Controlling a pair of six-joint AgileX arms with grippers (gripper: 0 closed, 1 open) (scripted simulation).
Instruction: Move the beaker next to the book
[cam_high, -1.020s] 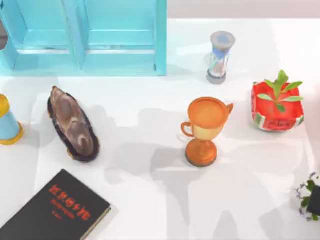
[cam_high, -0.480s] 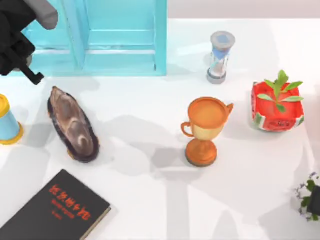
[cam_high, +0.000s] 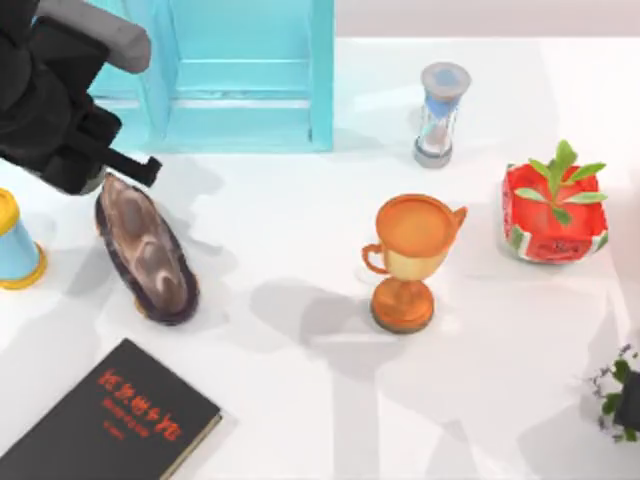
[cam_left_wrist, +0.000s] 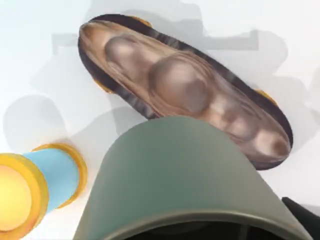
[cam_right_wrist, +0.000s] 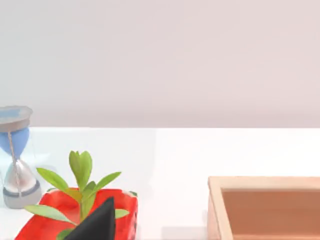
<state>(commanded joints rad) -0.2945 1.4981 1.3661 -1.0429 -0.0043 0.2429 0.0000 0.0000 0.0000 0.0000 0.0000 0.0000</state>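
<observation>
The left arm (cam_high: 60, 100) is travelling in from the worktop's far-left corner and is now hanging over the far end of the brown carved tray (cam_high: 146, 250), holding the beaker, while a blue-and-yellow object is standing upright at the left edge; the book (cam_high: 110, 418) is lying untouched at the near-left corner, and the pick-up is judged done. The left fingers are closed on the beaker. The tray is lying just below the held beaker, while the orange goblet (cam_high: 410, 260), hourglass (cam_high: 440, 112) and red planter (cam_high: 553, 212) are standing well apart; the right arm is sitting parked beyond the right edge.
</observation>
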